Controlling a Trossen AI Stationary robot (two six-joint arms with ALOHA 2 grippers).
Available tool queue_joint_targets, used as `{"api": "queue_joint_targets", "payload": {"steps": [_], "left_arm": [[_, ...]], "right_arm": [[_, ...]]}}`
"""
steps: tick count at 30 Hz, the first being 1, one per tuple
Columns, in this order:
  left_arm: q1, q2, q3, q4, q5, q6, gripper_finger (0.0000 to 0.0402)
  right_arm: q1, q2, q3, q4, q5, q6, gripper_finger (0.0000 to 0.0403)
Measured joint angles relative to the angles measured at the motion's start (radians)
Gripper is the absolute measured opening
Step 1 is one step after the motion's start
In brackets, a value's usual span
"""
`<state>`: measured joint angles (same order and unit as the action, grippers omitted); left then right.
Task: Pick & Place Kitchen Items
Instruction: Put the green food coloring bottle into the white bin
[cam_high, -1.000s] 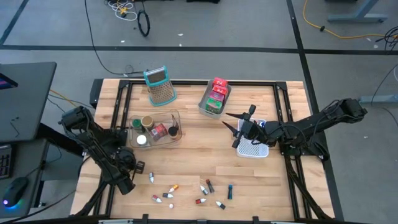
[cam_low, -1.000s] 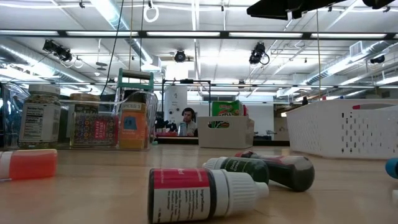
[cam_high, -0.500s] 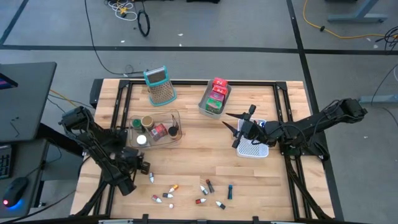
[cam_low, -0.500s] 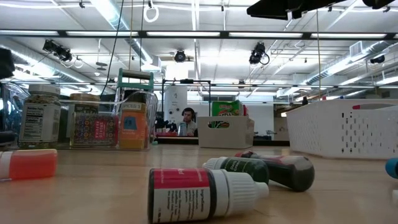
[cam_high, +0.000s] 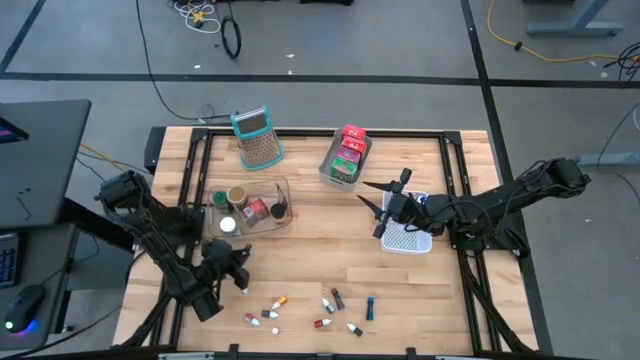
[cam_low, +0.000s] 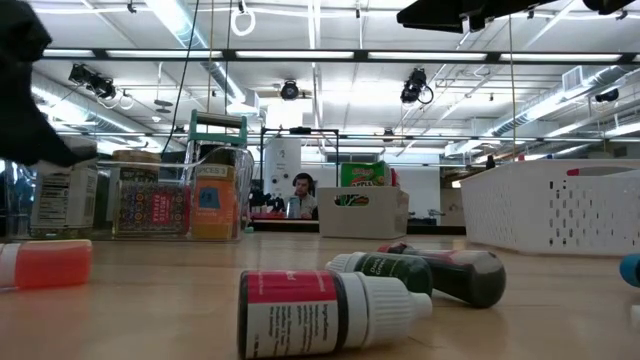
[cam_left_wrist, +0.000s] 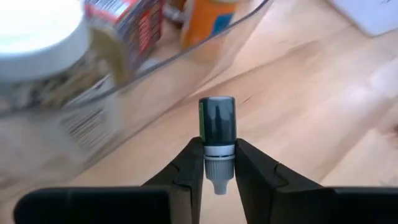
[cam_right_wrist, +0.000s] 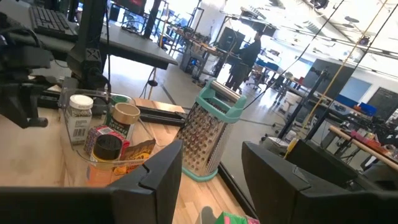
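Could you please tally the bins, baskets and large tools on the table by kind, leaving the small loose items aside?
Clear bin: 1
Grey bin: 1
White basket: 1
Grater: 1
Total: 4

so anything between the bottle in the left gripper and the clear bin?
Nothing visible. The left gripper holds the small bottle just short of the clear bin, with only bare table between them. The bin's near wall must be cleared.

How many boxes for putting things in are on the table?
3: clear bin at left, grey bin at the far edge, white basket at right. None seems hidden.
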<state>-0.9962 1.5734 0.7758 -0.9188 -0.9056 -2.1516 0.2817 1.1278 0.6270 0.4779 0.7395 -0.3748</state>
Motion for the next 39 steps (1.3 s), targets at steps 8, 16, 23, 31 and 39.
{"api": "queue_joint_targets", "payload": {"steps": [8, 16, 23, 31, 39], "left_arm": [[0.088, 0.0, 0.084, 0.027, -0.065, 0.23, 0.0083], [0.201, -0.001, 0.171, 0.129, -0.087, 0.539, 0.0087], [0.313, -0.001, 0.246, 0.253, -0.089, 0.782, 0.0081], [0.434, -0.001, 0.282, 0.56, -0.072, 1.221, 0.0088], [0.526, -0.001, 0.282, 0.9, -0.046, 1.696, 0.0086]], "right_arm": [[0.0, 0.0, 0.0, 0.0, 0.0, 0.0, 0.0176], [0.0, 0.0, 0.0, 0.001, 0.0, 0.0, 0.0176], [0.0, 0.0, 0.0, 0.001, 0.0, 0.0, 0.0176], [0.0, 0.0, 0.0, -0.004, -0.134, 0.03, 0.0176], [-0.034, 0.0, 0.0, -0.006, -0.491, 0.136, 0.0176]]}}
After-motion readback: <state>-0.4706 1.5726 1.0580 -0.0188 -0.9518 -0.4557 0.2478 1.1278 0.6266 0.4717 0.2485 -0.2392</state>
